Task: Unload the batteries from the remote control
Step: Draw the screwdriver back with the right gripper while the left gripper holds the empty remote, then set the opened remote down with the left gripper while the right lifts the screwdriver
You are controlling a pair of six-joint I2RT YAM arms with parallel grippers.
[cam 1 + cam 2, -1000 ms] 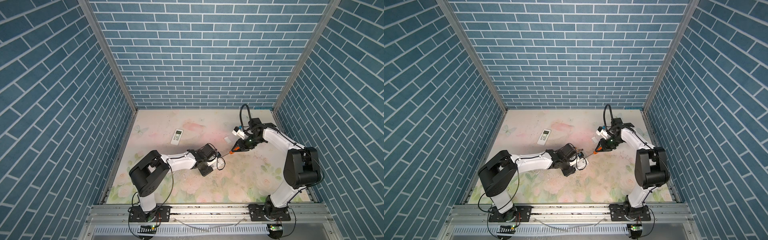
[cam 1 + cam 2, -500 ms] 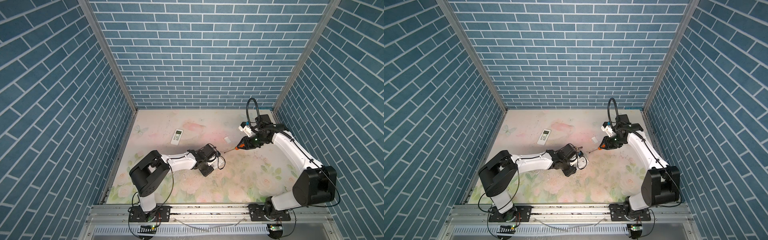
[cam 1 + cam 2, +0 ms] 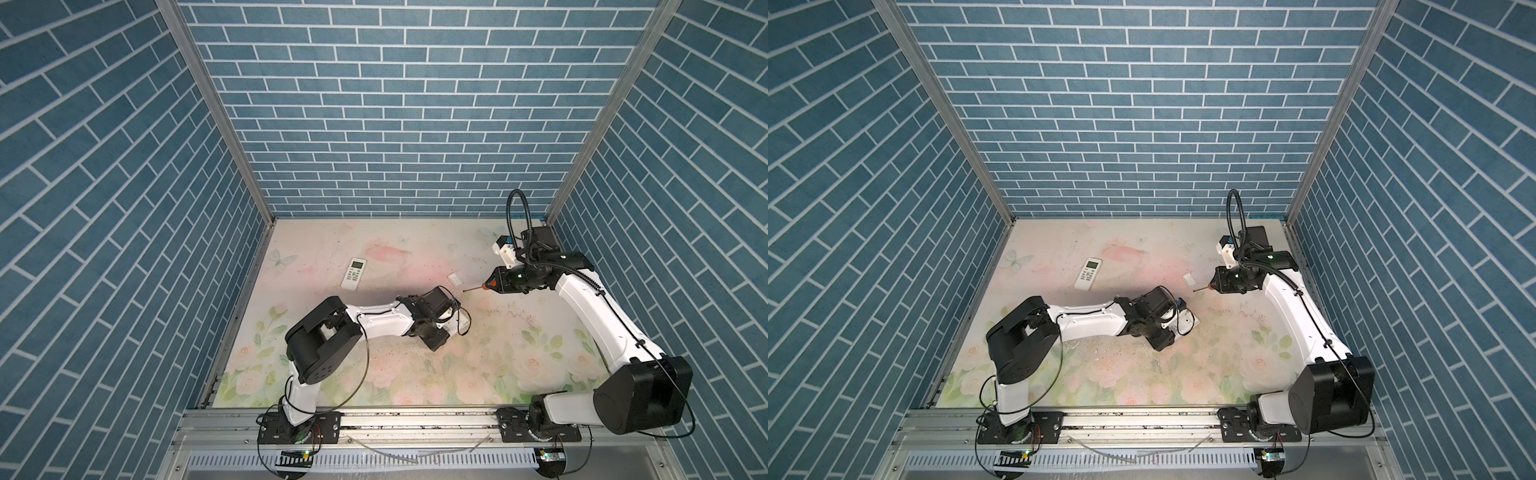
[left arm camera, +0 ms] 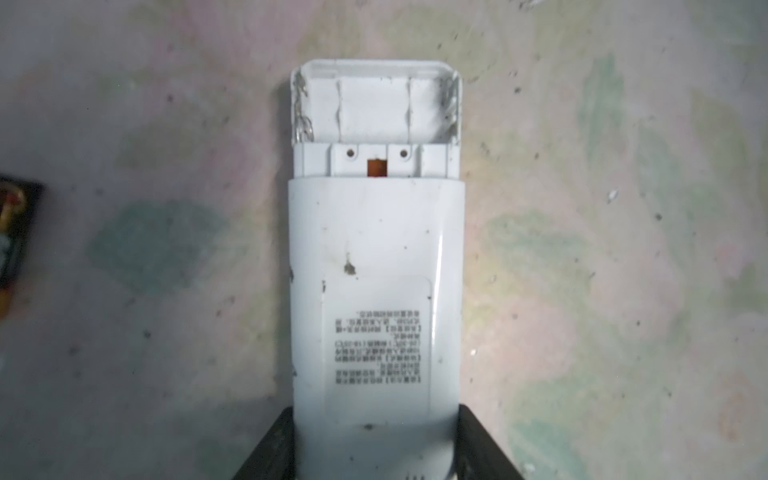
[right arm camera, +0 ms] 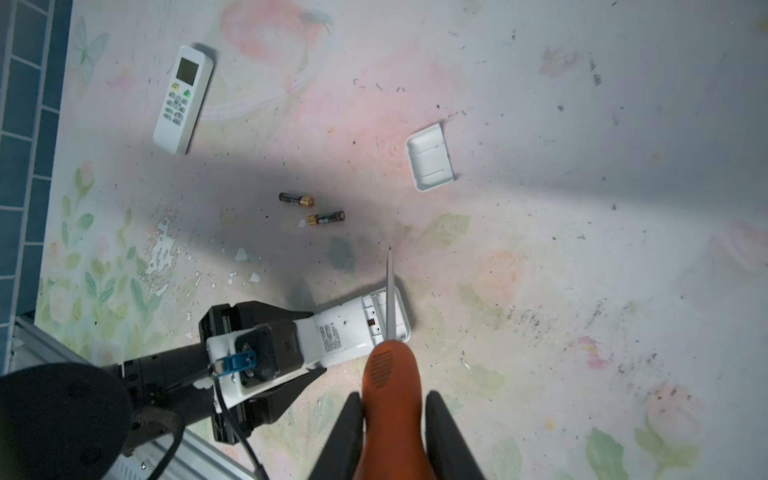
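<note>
**Jaws gripping on both arms**

Jaws of the left gripper (image 4: pixel 376 449) clamp a white remote control (image 4: pixel 374 266) lying back-up near the middle of the surface (image 5: pixel 582 249). Its open compartment (image 4: pixel 374 112) shows white ribs and springs. Jaws of the right gripper (image 5: pixel 395 436) clamp one orange-handled screwdriver (image 5: pixel 390 386). Two batteries (image 5: pixel 296 199) (image 5: pixel 326 217), black with gold ends, lie flat and apart between the two remotes. The second remote (image 5: pixel 182 99) lies face-up toward the left edge. One battery cover (image 5: pixel 430 162) rests behind the held remote.
</note>
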